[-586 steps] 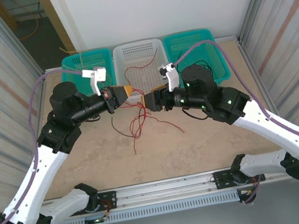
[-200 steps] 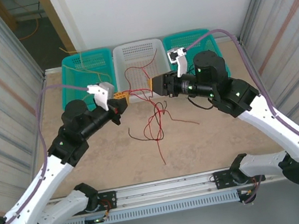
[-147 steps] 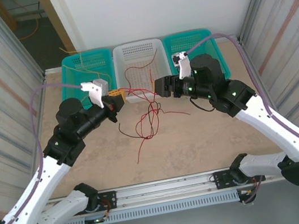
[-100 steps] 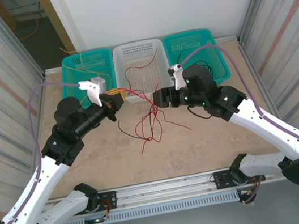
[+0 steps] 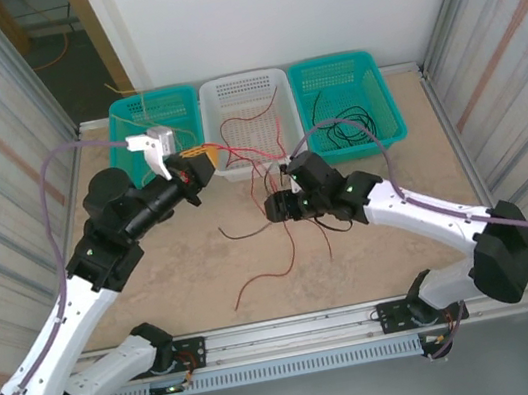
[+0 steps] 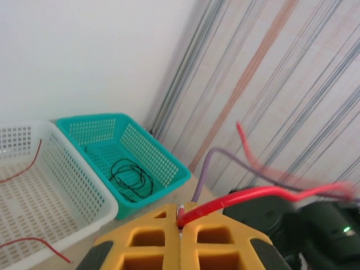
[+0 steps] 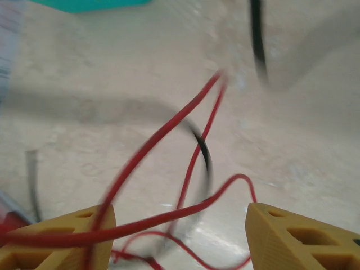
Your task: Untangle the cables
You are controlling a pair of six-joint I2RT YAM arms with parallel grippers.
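Left hand (image 6: pixel 180 218) tight on red cable (image 6: pixel 242 197), right hand (image 7: pixel 180 216) part open, 3 baskets (image 5: pixel 240 79) behind

Red cable (image 6: pixel 250 194) blurs beyond the left claw (image 6: pixel 180 218).

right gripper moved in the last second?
Yes. The right gripper has pulled back from the white basket, toward the bottom of the top view.

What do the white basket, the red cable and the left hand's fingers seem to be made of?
White basket: moulded plastic, semi-matt, judging by its perforated grid walls and rolled rim. Red cable: thin wire in smooth, glossy plastic insulation, apparently; it bends freely. Left hand's fingers: yellow, matt, with hollow cells, likely printed plastic or rubber; the look leaves it open.
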